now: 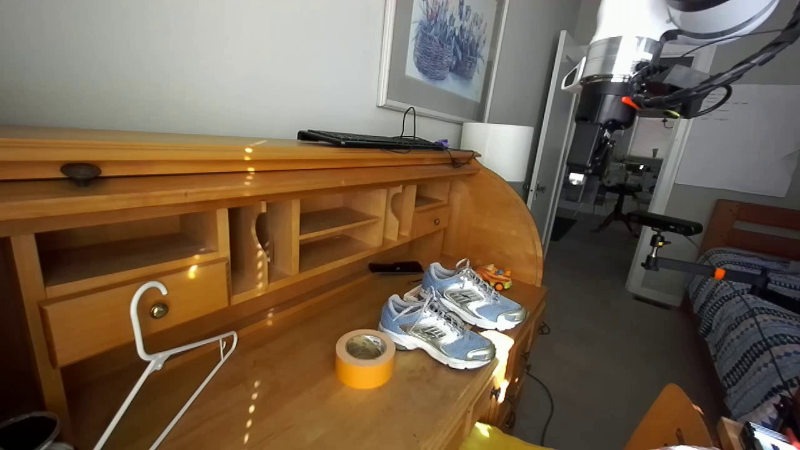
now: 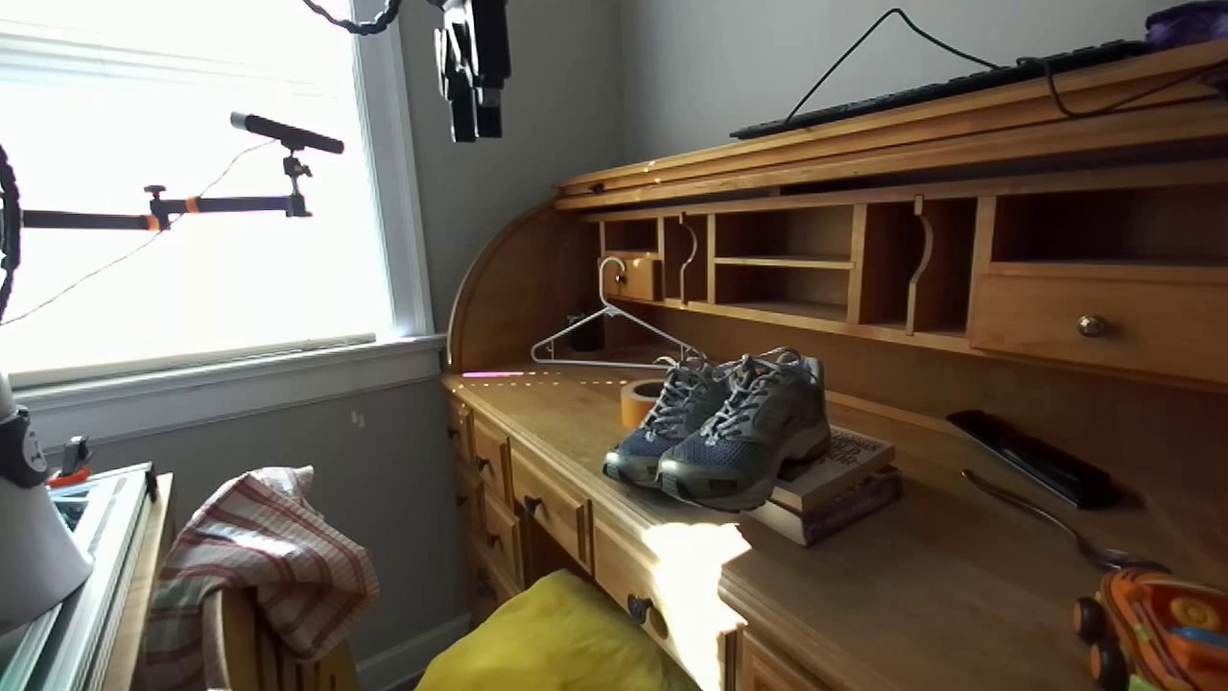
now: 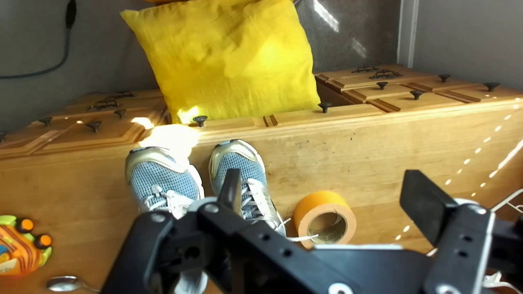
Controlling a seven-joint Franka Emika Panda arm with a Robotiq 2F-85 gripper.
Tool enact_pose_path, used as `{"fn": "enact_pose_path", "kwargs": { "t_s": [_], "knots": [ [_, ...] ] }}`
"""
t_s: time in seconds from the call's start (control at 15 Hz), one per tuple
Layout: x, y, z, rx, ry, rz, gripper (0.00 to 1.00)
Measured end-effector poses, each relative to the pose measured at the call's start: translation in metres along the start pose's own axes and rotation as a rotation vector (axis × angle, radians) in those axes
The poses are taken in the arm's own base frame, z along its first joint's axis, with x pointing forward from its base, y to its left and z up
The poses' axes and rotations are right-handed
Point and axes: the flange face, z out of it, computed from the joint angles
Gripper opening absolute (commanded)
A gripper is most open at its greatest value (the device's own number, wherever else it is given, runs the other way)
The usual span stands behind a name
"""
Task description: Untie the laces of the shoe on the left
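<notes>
Seems nothing done, untying remains — grey-white cord laces point(image 1: 439, 314) on left silver-blue mesh shoe point(image 1: 435, 336), near wooden surface's point(image 1: 294, 382) front edge; black two-finger gripper point(image 3: 325, 193) spread wide, empty.

In your wrist view, the claw point(image 3: 322, 183) hides parts of both shoes point(image 3: 236, 165) and their laces point(image 3: 248, 201); well apart from it, the edge crops the toy car point(image 3: 20, 247).

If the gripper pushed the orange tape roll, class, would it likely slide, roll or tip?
The tape roll would probably slide rather than roll, since it lies flat, hole upward, on the desk. Tipping seems unlikely: it looks wider than tall. Its thick rim suggests fair stiffness.
</notes>
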Motion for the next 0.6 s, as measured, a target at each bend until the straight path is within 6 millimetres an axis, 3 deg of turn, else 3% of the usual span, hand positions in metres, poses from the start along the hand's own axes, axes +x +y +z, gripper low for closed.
{"fn": "enact_pose_path", "kwargs": {
  "t_s": [0.27,0.6],
  "knots": [
    [0.033,-0.026,0.024,-0.043,-0.006,-0.075,1.0],
    [0.058,-0.068,0.06,-0.097,-0.061,-0.182,1.0]
  ]
}}
